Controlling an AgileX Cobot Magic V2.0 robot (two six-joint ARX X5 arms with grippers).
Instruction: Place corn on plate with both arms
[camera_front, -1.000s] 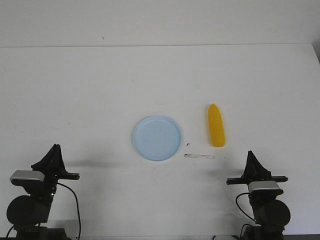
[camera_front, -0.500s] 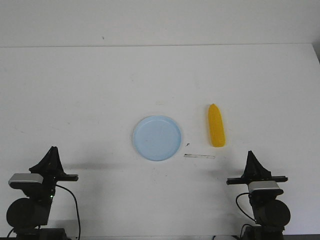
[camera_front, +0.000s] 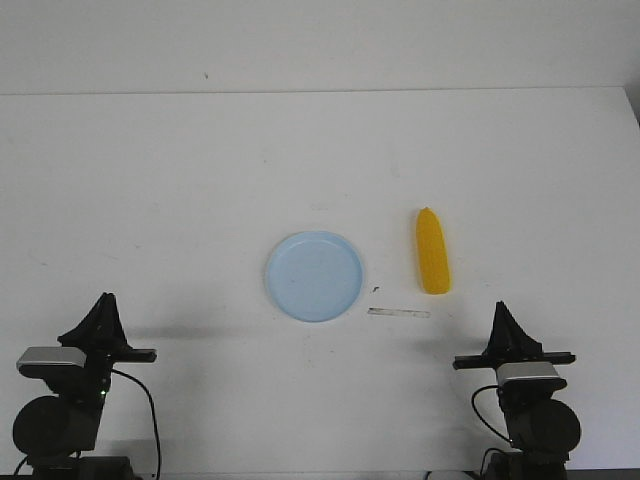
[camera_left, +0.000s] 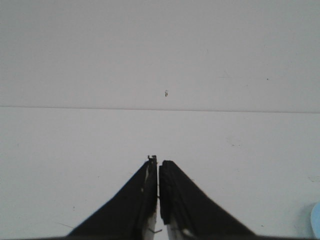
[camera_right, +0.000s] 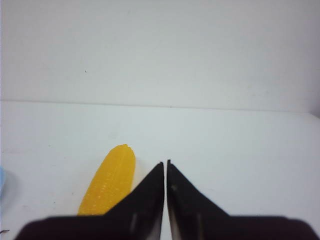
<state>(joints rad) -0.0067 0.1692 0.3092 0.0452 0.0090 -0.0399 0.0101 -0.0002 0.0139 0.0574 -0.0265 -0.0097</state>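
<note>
L gripper (camera_front: 104, 300) sits at the near edge of the surface (camera_front: 180, 180), nearer than the plate (camera_front: 314, 276) and well off to its left. In the left wrist view the gripper (camera_left: 158, 167) has its fingers pressed together w/ only a hairline seam between them, nothing held. A sliver of the plate (camera_left: 315, 219) shows at that view's edge.

R gripper (camera_front: 503, 310) is also at the near edge, nearer than the plate and well to its right. In the right wrist view the gripper (camera_right: 165, 164) is clenched too, tips meeting, nothing held. Neither gripper touches anything on the surface.

Just nearer than the plate and to its right lies a thin pale strip (camera_front: 398, 313), flat on the surface, w/ a tiny dark speck (camera_front: 375, 290) between it and the plate rim.

Plate is about mid-surface, flat, pale blue, bare.

Corn (camera_front: 432, 251) lies on the surface right of the plate, near it but apart, not touching. It runs near-to-far, blunt end toward the robot, tapered tip pointing away and reaching a bit farther back than the plate's far rim. In the right wrist view the corn (camera_right: 109, 179) lies ahead of the R gripper, beside its tips, partly hidden behind the finger.

Beyond the plate, only bare white surface to the far edge.
</note>
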